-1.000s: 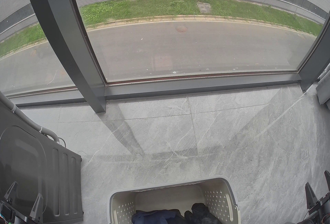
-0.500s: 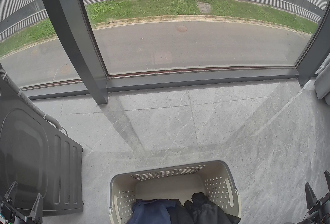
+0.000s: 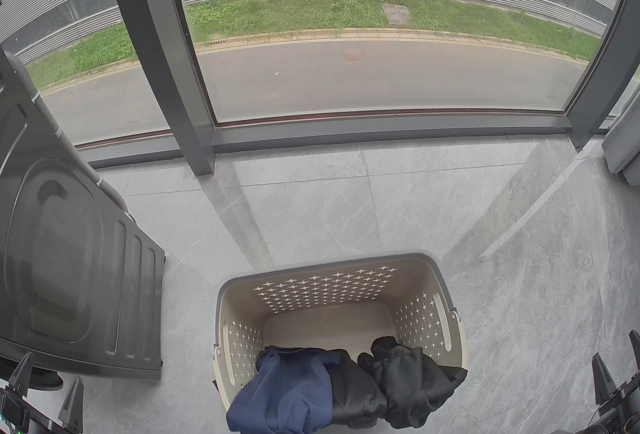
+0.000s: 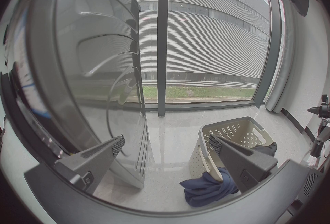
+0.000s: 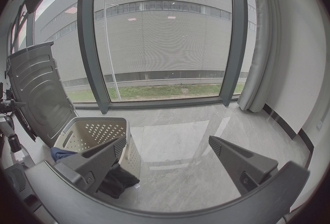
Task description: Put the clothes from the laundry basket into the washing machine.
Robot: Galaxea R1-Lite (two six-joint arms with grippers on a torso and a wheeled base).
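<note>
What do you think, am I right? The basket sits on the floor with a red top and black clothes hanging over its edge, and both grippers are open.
Not quite: the top is dark blue, not red, as the head view shows. The rest holds: the basket is on the floor, black clothes hang over its edge, and the left gripper and right gripper are open.

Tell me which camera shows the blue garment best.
Head view: the blue garment shows nearly whole, draped over the laundry basket's near rim. Left wrist view hides part behind the left gripper; right wrist view catches a sliver.
</note>
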